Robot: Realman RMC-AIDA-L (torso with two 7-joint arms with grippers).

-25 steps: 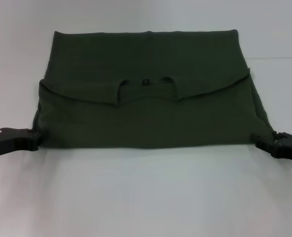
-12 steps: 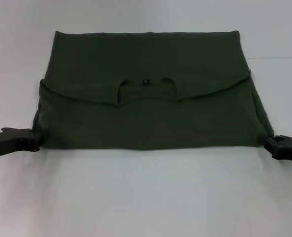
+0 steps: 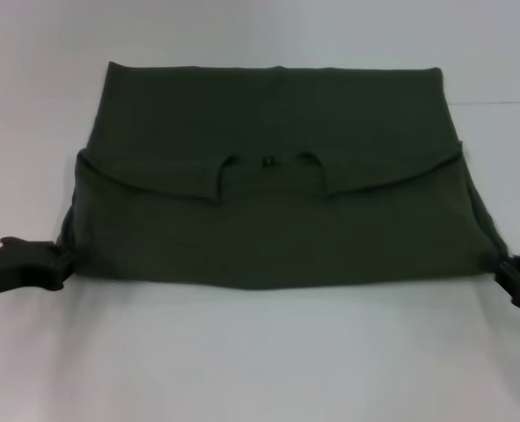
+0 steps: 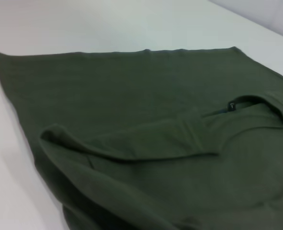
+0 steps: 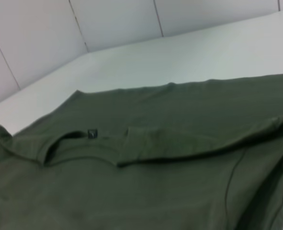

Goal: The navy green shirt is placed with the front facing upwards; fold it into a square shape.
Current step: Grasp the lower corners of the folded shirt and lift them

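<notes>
Left gripper [image 3: 59,260]: black, low at the left edge of the head view, tip touching the near left corner of the navy green shirt [image 3: 268,176]. It pinches the cloth.

Right gripper [image 3: 515,277]: black, low at the right edge of the head view, tip at the shirt's near right corner. It pinches the cloth too.

Navy green shirt: dark olive, lying flat on the white table [image 3: 260,360], centred before the robot and spanning the space between the two grippers. Folded crosswise: the upper part is turned over toward the near side, so that the neckline [image 3: 267,163] sits in the middle of the top layer, with a small dark label at its centre. The folded layer's edge runs in a shallow curve from one side to the other, dipping at the collar. The far edge is straight; the near edge is almost straight, sagging slightly in the middle.

Left wrist view: shirt [image 4: 146,143], folded layer raised in a soft ridge, collar and label to the far side.

Right wrist view: shirt [image 5: 146,182], same fold seen from the opposite side; white panelled wall [image 5: 107,24] behind the table.
</notes>
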